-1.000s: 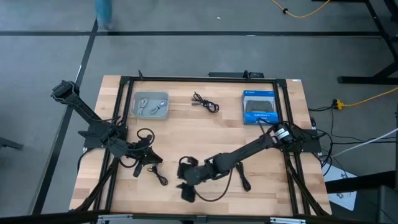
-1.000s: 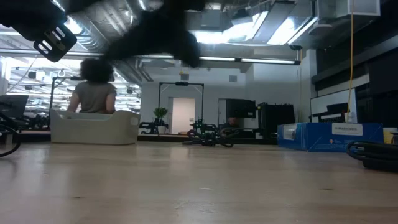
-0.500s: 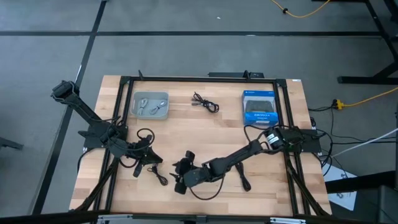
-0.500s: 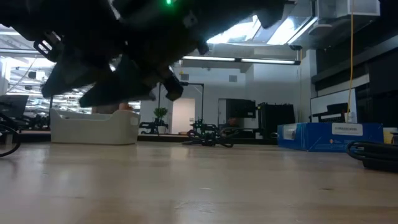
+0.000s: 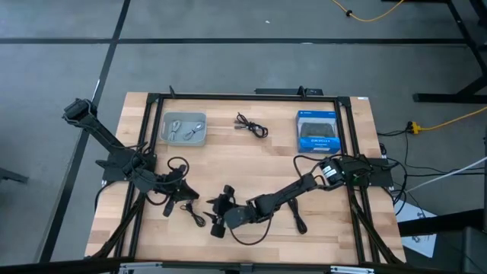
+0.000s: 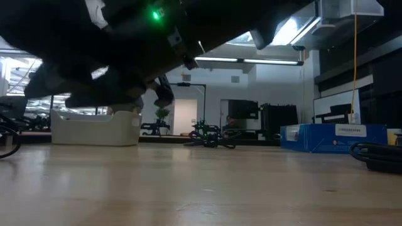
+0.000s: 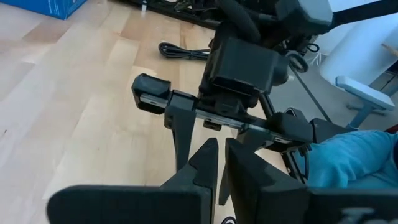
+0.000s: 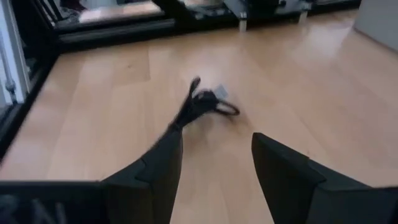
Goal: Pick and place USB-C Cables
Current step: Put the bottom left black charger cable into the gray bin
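A small black USB-C cable bundle (image 5: 196, 217) (image 8: 202, 106) lies flat on the wood near the table's near edge. My right gripper (image 5: 216, 211) (image 8: 214, 162) hovers just to its right, open, fingers pointing toward the table's left. My left gripper (image 5: 181, 195) (image 7: 219, 168) sits beside the cable on its far-left side, shut and holding nothing. Another black cable (image 5: 298, 221) (image 7: 183, 51) lies under my right arm. A third black cable (image 5: 251, 125) (image 6: 210, 138) rests near the far edge. Silver-grey cables lie in the grey tray (image 5: 199, 116).
The flat blue box (image 5: 317, 131) (image 6: 333, 137) lies at the far right, the tray (image 6: 94, 129) at the far left. A black frame borders the table. Bare wood lies in the middle between the far cable and both grippers.
My right gripper has moved toward the table's left and slightly toward the far edge, closing in on the small black cable and my left gripper. In the low view it has come down and now fills the upper left. The cables have stayed where they were.
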Controlling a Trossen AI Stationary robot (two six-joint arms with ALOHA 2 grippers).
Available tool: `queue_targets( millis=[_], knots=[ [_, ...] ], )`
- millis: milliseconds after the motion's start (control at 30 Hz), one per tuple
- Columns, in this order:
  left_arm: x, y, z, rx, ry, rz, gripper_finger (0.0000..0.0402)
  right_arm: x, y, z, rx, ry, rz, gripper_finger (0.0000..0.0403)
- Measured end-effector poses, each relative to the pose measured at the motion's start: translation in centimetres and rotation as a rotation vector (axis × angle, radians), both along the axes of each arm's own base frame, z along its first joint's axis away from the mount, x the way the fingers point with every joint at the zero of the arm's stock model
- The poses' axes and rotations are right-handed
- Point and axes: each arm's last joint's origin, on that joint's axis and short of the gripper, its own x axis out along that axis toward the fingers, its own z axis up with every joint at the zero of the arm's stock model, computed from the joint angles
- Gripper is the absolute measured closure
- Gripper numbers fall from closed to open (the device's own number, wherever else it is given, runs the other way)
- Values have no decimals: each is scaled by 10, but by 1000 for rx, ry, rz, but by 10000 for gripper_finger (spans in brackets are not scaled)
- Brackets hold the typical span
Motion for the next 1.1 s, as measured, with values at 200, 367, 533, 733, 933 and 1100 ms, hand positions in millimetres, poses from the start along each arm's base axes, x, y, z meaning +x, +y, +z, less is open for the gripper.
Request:
queue_targets(
  millis=[200, 367, 533, 733, 933, 1100],
  knots=[
    [0, 1, 0, 6, -6, 25, 376, 0, 0, 0, 4, -2, 5, 206],
    [0, 1, 0, 6, -6, 25, 376, 1, 1, -9, 1, 9, 10, 206],
    [0, 1, 0, 7, -6, 26, 376, 3, 0, -15, 12, -8, 14, 206],
    [0, 1, 0, 7, -6, 26, 376, 5, -1, -20, 36, -19, 46, 206],
    [0, 1, 0, 11, -7, 24, 376, 7, 0, -17, 55, -50, 59, 206],
    [0, 1, 0, 13, -7, 24, 376, 7, 0, -18, 62, -40, 81, 206]
  ],
)
